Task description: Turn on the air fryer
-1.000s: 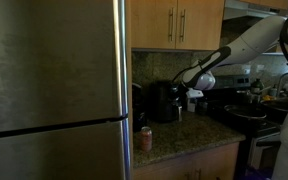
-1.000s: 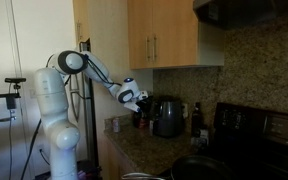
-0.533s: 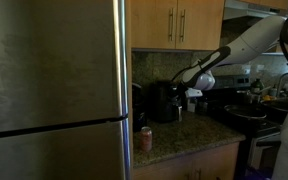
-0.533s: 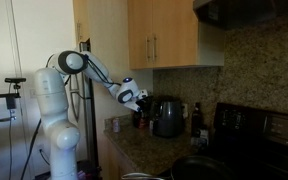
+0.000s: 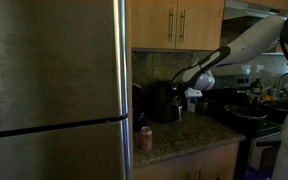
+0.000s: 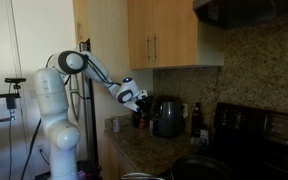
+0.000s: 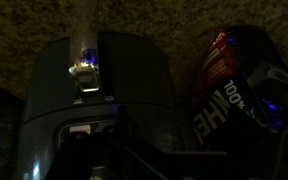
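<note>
The air fryer is a black, squat appliance on the granite counter under the wooden cabinets; it also shows in an exterior view. My gripper hangs just beside it well below its top, a short gap away. In the wrist view the air fryer fills the left and middle, with a small lit panel on its front. The fingers are lost in the dark at the bottom of that view, so I cannot tell whether they are open or shut.
A steel fridge blocks the near side. A small red can stands at the counter's front. A dark pan sits on the stove. A dark bag with white lettering stands next to the fryer.
</note>
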Controlling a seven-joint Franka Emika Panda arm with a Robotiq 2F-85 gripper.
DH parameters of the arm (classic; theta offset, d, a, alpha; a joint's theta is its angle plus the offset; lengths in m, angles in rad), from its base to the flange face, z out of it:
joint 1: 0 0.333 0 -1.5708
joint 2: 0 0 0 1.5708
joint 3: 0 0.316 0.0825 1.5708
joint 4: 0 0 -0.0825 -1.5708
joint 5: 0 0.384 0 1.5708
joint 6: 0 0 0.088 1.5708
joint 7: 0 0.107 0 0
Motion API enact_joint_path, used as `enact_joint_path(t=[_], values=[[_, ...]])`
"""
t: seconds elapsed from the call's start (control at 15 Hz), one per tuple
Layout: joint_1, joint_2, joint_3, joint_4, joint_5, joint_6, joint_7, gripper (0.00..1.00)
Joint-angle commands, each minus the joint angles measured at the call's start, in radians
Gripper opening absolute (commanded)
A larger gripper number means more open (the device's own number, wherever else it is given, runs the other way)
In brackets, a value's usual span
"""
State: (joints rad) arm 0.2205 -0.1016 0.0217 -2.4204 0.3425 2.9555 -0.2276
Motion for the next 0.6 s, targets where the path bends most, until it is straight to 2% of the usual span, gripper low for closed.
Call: enact_joint_path(t=[0.0,0.53], values=[[0.000,0.000,0.000,0.000,0.000,0.000,0.006,1.00],[-0.014,0.000,0.005,-0.006,-0.041,0.006,0.087,1.00]])
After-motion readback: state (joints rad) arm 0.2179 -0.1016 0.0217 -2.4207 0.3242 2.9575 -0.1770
